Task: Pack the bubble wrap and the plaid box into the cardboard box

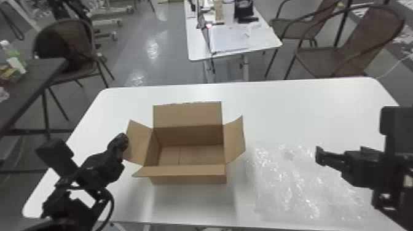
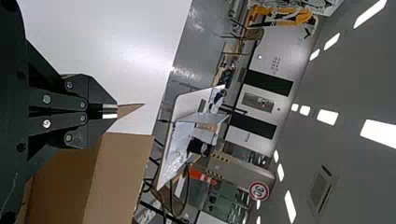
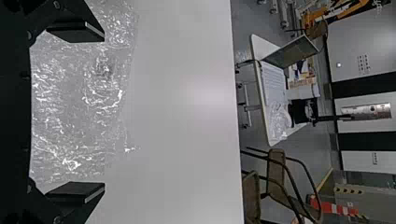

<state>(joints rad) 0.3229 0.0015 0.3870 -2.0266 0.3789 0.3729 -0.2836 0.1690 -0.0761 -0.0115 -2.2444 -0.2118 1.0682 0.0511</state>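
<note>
The cardboard box [image 1: 187, 175] stands on the white table with its flaps spread and its bare bottom showing. At its left flap is my left gripper [image 1: 123, 143]; in the left wrist view the left gripper [image 2: 112, 111] is shut on that flap, whose corner pokes out past the fingertips. Clear bubble wrap [image 1: 295, 184] lies flat to the right of the box. Over the wrap's right part is my right gripper [image 1: 321, 156]. In the right wrist view the right gripper [image 3: 103, 112] stands wide open, the bubble wrap [image 3: 74, 107] spread beyond and between its fingers.
The white table [image 1: 295, 107] reaches beyond the box and wrap. A dark side table [image 1: 30, 80] stands off to the left. Behind are a second white table [image 1: 233, 43] with things on it and brown chairs [image 1: 347, 55].
</note>
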